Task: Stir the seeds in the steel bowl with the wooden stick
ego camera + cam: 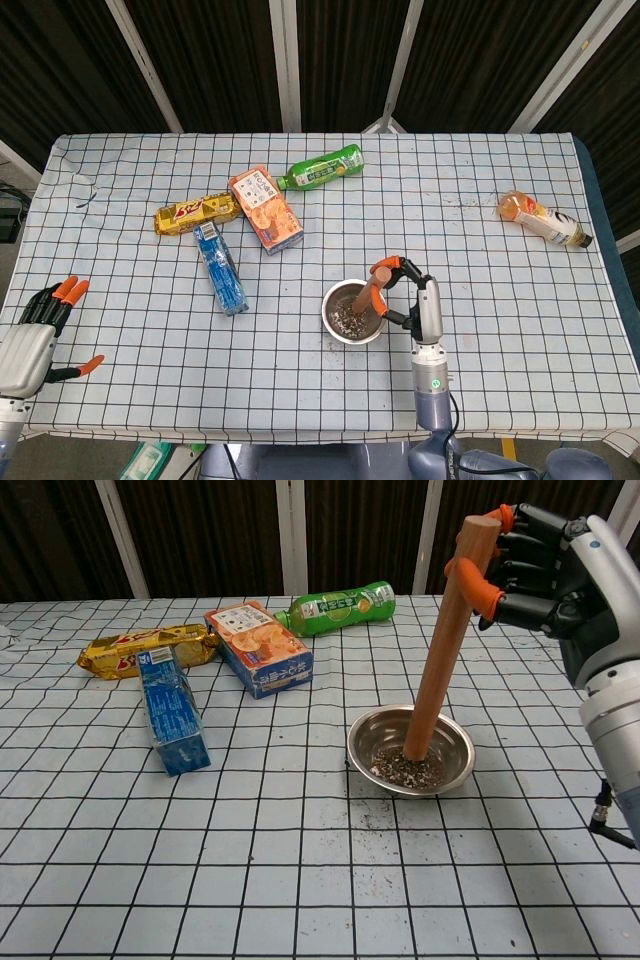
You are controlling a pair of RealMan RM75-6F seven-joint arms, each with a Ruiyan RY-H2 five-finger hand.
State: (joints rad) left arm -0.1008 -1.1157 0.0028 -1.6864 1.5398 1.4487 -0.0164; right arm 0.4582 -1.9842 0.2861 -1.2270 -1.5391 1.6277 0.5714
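A steel bowl [454,761] [333,297] with dark seeds in its bottom stands at the middle front of the table. A wooden stick [446,640] [361,299] leans in it, its lower end among the seeds. My right hand [545,565] [407,290] grips the stick's top end, just right of and above the bowl. My left hand [38,335] hovers at the table's front left corner, fingers spread, holding nothing; the chest view does not show it.
A green bottle [340,607], an orange box [258,647], a yellow packet [135,648] and a blue packet [171,709] lie left of and behind the bowl. An orange drink bottle [543,219] lies far right. Spilled seeds [375,822] dot the cloth before the bowl.
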